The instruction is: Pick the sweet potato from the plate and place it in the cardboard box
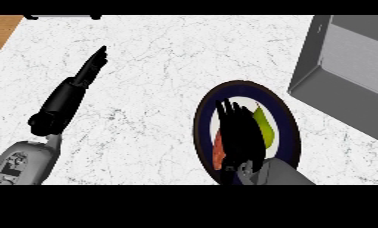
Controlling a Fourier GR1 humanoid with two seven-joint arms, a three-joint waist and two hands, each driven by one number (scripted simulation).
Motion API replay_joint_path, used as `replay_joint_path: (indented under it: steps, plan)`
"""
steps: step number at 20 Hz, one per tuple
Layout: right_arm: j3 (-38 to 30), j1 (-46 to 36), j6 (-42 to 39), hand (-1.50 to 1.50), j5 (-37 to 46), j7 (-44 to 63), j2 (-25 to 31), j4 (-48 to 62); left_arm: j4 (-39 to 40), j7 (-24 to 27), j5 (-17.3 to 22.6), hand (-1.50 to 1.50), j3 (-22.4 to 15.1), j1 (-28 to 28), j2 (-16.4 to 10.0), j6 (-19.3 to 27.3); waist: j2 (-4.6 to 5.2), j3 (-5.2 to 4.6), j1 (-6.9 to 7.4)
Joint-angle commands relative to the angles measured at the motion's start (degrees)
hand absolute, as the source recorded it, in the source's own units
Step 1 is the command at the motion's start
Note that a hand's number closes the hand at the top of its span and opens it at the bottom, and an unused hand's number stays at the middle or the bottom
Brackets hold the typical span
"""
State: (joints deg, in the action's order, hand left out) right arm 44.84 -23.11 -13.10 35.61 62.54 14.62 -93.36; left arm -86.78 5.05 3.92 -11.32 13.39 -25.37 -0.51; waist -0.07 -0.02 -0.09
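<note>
Head view: right hand [238, 132], fingers straight and holding nothing, covers the plate [247, 85], the sweet potato [218, 153] peeking out at its left edge (long axis seemingly along the fingers), box [347, 67] beyond to the right, left hand [88, 69] open, well apart.

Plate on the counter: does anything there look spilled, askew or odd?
Nothing stands out. The plate sits flat; the orange piece and green piece lie inside its rim, under the right hand.
</note>
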Motion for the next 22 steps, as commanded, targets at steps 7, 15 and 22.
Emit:
replay_joint_path:
  steps: [7, 15, 22]
  plan:
    - [-0.1, 3.6, -1.4, 1.50, 8.1, -7.7, -3.6, 6.3, -1.5, -0.1, -3.0, 0.00, 2.2, -1.4, 2.8, -2.7, 0.05, 0.02, 0.26]
    - [-0.3, 4.9, 1.9, 1.50, 19.2, -12.3, -3.4, 4.1, -2.4, -1.3, -4.6, 0.00, 4.7, -2.4, 3.5, -5.0, 0.01, 0.03, 0.16]
    - [-4.0, -0.1, 1.6, 1.50, 9.7, -39.4, 7.7, -1.1, -2.1, -0.6, -4.2, 0.00, 5.3, -1.6, 3.7, -5.1, 0.22, 0.14, 0.57]
